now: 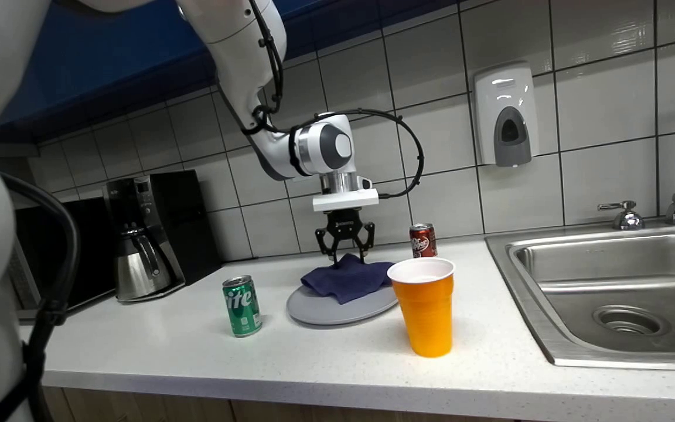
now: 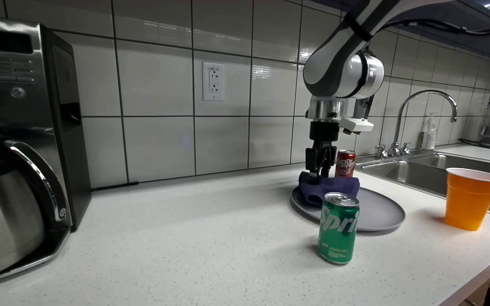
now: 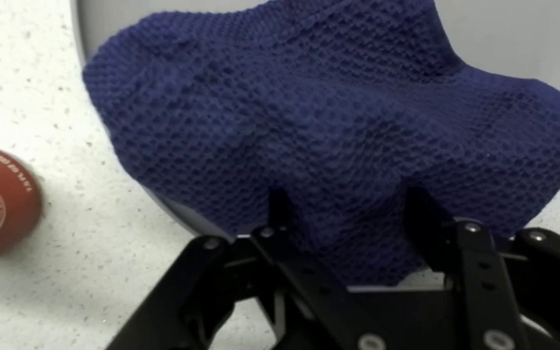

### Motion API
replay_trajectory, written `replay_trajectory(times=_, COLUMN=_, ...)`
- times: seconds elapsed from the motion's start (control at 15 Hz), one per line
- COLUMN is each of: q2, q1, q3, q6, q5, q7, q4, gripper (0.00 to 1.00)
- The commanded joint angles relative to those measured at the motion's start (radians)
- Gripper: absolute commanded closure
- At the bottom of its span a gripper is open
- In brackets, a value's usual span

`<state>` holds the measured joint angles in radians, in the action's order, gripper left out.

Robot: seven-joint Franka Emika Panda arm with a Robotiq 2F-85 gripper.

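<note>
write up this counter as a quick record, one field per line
hardware: black tool, jaws apart
handled: rumpled purple cloth, part of it between the jaws
base: gray plate under the cloth, on a white counter
drinks: green Sprite can and red Dr Pepper can, both upright, apart from the plate
drinkware: orange cup, upright
fixture: steel sink
appliance: coffee maker with steel carafe

Navy honeycomb-patterned cloth (image 3: 338,131); grey plate (image 2: 380,209); black gripper (image 1: 348,262); green-and-white can (image 2: 338,229); orange cup (image 1: 425,310)
</note>
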<state>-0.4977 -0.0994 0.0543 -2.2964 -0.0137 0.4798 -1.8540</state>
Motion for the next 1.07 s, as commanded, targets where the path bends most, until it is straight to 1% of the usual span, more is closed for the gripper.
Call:
replay_trajectory(times=0.0, q2=-0.003, q1=-0.017, q3=0.014, q6=0.036, q5=-0.014, q7=0.010, q4=0.026, gripper=0.66)
replay_trajectory(times=0.27, q2=0.002, q1=-0.019, q3=0.012, q6=0.034, q5=-0.013, q7=0.005, q4=0.021, gripper=0.97)
replay_trajectory(times=0.33, q2=0.005, q1=-0.018, q3=0.012, q6=0.031, q5=-0.012, q7=0.002, q4=0.018, gripper=1.00)
replay_trajectory(times=0.67, q2=0.034, q1=-0.004, q3=0.009, q6=0.018, q5=0.000, q7=-0.016, q4=-0.005, gripper=0.98)
replay_trajectory(times=1.0, q2=0.098, q1=0.024, q3=0.007, q6=-0.009, q5=0.014, q7=-0.043, q4=-0.043, gripper=0.98)
